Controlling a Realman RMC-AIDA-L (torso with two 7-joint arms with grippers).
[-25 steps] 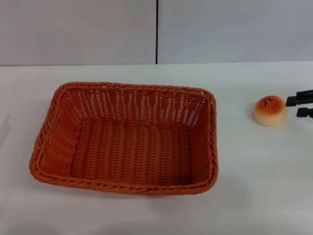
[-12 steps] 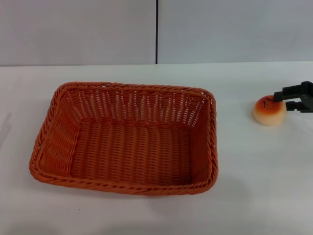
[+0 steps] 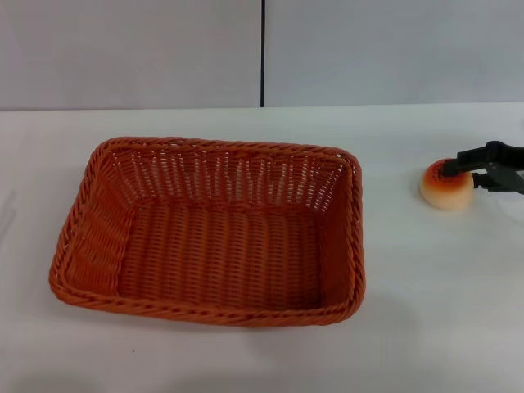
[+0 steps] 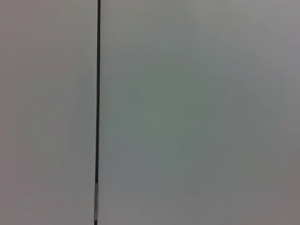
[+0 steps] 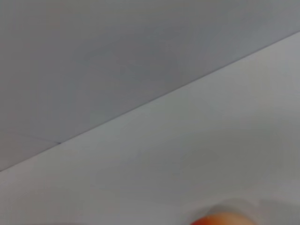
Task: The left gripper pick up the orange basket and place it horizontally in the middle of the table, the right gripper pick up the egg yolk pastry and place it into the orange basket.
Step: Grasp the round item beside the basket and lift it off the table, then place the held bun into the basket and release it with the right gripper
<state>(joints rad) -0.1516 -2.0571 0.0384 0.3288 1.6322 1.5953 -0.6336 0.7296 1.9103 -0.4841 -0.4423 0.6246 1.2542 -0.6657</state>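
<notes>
The orange basket [image 3: 209, 233] lies flat on the white table [image 3: 426, 295], left of centre, with its long side across the view and nothing inside. The egg yolk pastry [image 3: 444, 188] rests on the table at the far right. My right gripper [image 3: 464, 177] reaches in from the right edge, open. One black finger [image 3: 471, 158] lies over the pastry's far top side and the other sits just to its right. In the right wrist view only an orange sliver of the pastry [image 5: 220, 219] shows at the frame edge. The left gripper is out of view.
A grey wall with a dark vertical seam [image 3: 262, 53] stands behind the table. The left wrist view shows only that wall and seam [image 4: 97, 93]. Bare tabletop separates the basket's right rim from the pastry.
My right gripper has moved left from beside the pastry until its fingers reach over it. The pastry has shifted slightly left. The basket has not moved.
</notes>
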